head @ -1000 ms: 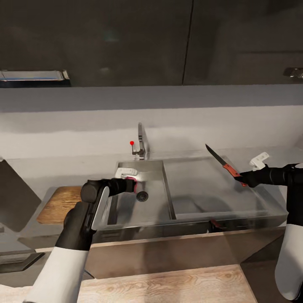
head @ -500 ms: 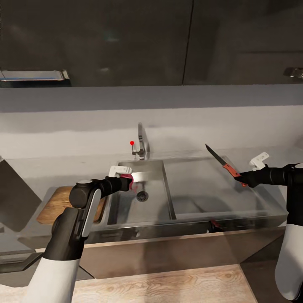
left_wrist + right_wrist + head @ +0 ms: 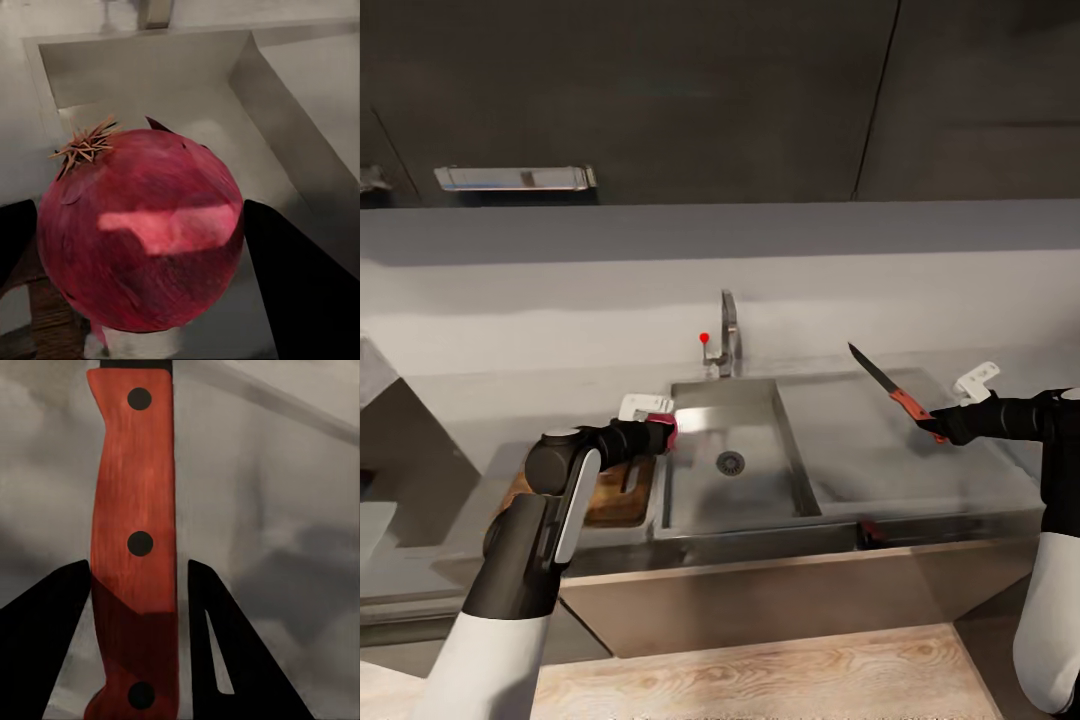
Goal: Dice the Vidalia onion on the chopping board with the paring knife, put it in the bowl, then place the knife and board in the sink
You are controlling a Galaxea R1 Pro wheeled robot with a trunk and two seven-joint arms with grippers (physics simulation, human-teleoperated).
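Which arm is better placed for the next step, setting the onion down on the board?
Left. Its gripper holds the onion beside the chopping board. The right gripper is across the sink, gripping the knife.

The left arm bends at the elbow, its forearm reaching level toward the sink (image 3: 760, 500); the left gripper (image 3: 663, 428) is clamped on the onion (image 3: 142, 236) at the basin's left rim. The right gripper (image 3: 945, 428) grips the paring knife (image 3: 893, 393) over the drainboard, blade raised.
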